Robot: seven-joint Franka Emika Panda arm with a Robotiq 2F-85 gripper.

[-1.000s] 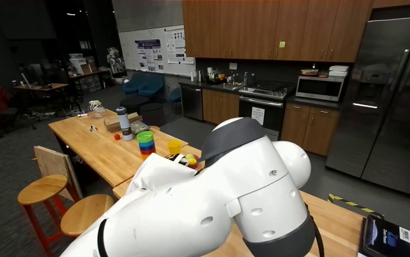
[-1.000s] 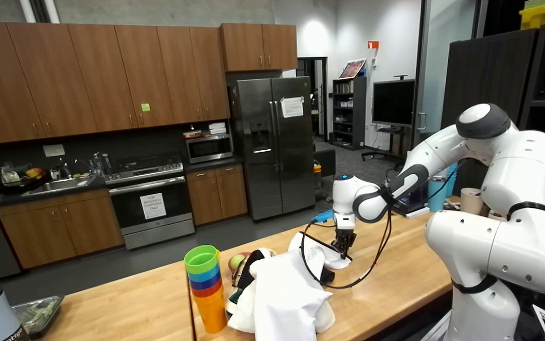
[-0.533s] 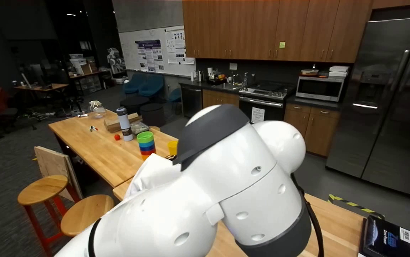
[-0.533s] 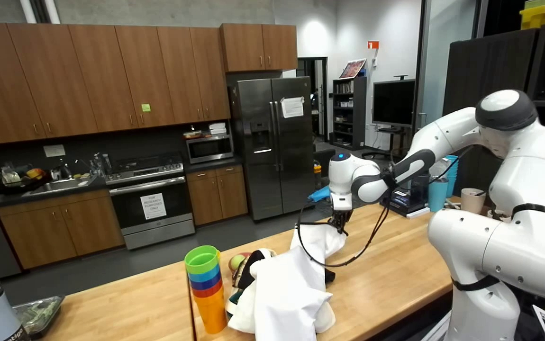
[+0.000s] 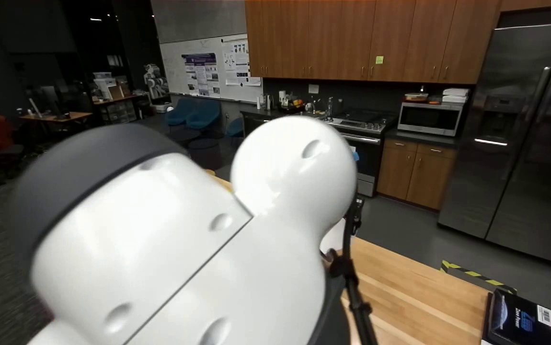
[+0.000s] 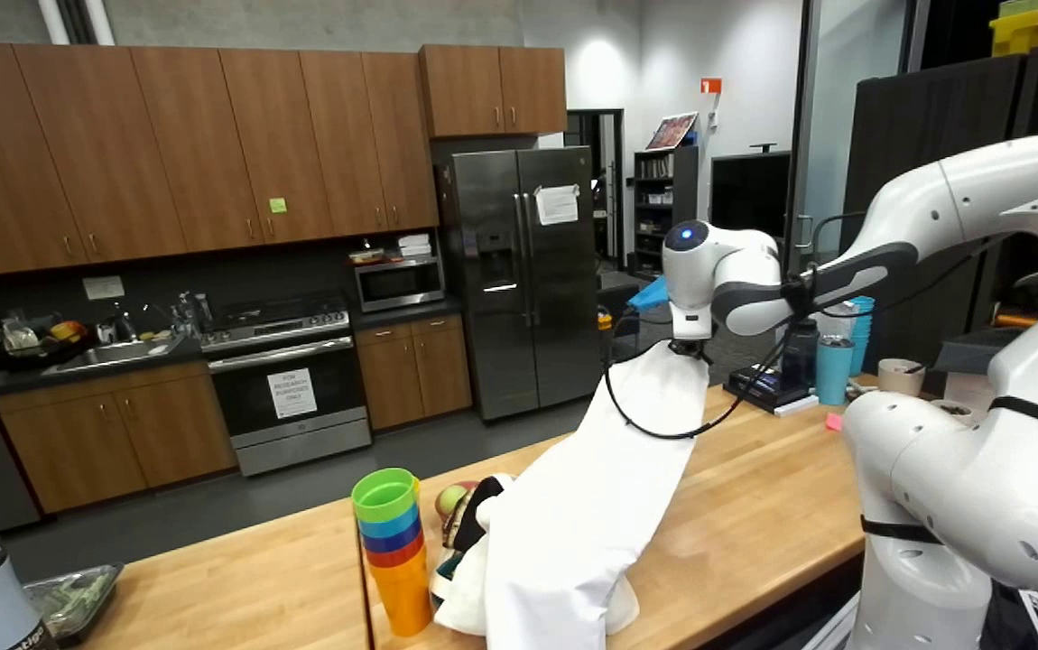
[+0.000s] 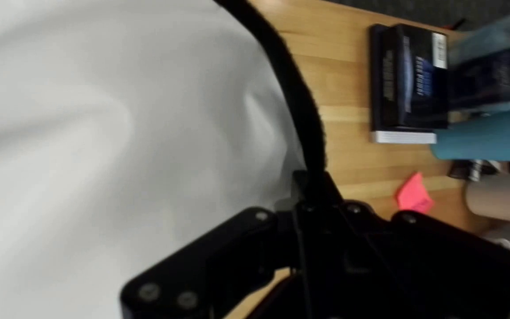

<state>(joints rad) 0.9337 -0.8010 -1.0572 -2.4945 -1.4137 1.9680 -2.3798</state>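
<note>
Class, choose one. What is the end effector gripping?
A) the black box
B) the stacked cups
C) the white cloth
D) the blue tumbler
C: in the wrist view, the end effector is closed on the black band along the edge of the white cloth.
</note>
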